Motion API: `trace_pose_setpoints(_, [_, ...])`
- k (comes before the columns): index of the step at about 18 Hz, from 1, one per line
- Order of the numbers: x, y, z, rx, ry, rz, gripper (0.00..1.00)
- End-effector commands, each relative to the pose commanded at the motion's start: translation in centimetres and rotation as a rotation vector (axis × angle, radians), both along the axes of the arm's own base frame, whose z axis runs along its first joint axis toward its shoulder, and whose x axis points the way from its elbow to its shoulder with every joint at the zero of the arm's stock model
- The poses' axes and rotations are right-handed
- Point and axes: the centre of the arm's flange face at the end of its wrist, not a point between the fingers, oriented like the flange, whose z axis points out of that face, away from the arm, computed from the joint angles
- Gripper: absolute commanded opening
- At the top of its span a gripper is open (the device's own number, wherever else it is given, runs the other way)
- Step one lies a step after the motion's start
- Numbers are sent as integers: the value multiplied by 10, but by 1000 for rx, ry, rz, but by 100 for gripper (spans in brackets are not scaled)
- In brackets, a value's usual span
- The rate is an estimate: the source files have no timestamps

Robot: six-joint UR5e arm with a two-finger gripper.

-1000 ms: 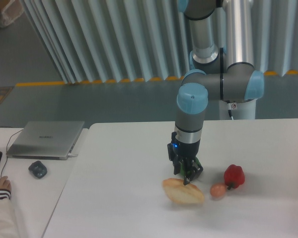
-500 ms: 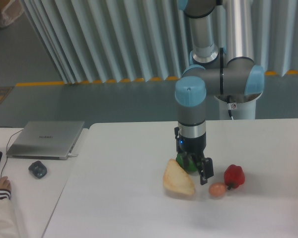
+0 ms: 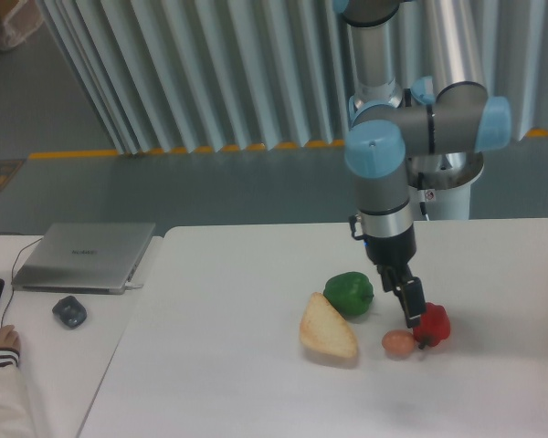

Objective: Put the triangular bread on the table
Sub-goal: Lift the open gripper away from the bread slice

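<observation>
Tan-yellow wedge of triangular bread (image 3: 328,328) lies flat mid-table (image 3: 210,365) | likely light, soft, crushable; grip gently across crust edges | two-finger gripper (image 3: 411,306) empty, jaw gap unclear

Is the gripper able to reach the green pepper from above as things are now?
Probably yes. The green pepper lies uncovered on the table, and the gripper hangs just to its right. The bread sits beside it, not over it.

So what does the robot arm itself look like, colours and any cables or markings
The arm is made of silver-grey tubular links with light blue caps on its rounded joints. A thin black cable runs by a small white label with a red mark near the base. The gripper is black, with two slim dark fingers.
</observation>
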Motion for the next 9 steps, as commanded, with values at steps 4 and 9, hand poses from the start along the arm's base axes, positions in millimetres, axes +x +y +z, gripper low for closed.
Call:
trace_pose_setpoints(4, [-33, -15, -4, -11, -43, -112, 100])
trace_pose_setpoints(9, [-38, -21, -1, -8, -38, -143, 100])
